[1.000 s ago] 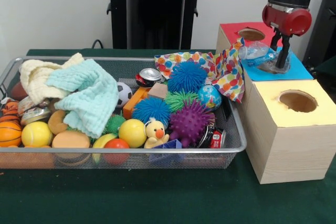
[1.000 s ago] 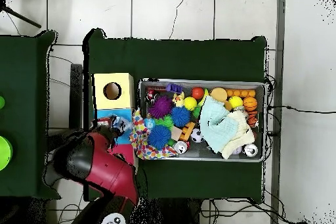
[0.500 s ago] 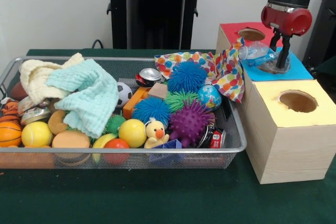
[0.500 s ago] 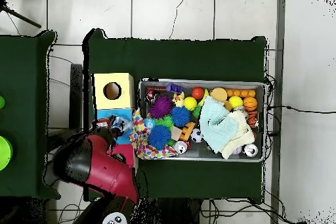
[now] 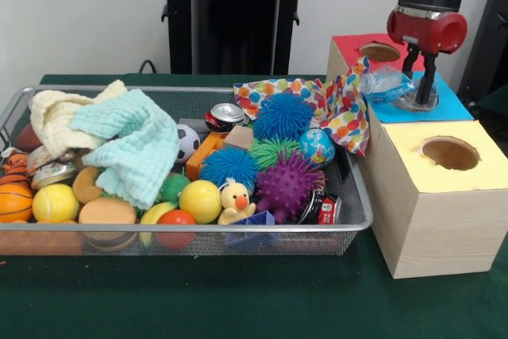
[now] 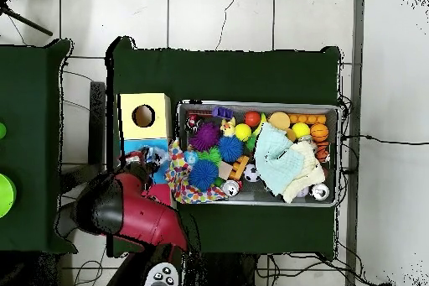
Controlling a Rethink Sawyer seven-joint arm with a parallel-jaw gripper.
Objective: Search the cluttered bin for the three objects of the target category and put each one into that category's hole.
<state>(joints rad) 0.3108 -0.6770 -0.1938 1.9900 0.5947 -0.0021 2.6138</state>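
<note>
My black two-fingered pincer [image 5: 418, 75], under its red wrist, hangs released over the blue-topped middle box [image 5: 444, 105], its fingers straddling the clear crumpled plastic bottle [image 5: 390, 82] that lies on the blue top, apart from the round hole in the red-topped box [image 5: 380, 52] at about eleven o'clock from it. At nine o'clock from the bottle, the silver wire-mesh bin [image 5: 356, 213] sits on the green-covered surface [image 5: 238, 299], crammed with spiky rubber balls, cloths and toy fruit, while the yellow-topped wooden box [image 5: 450, 153] stands at five o'clock.
</note>
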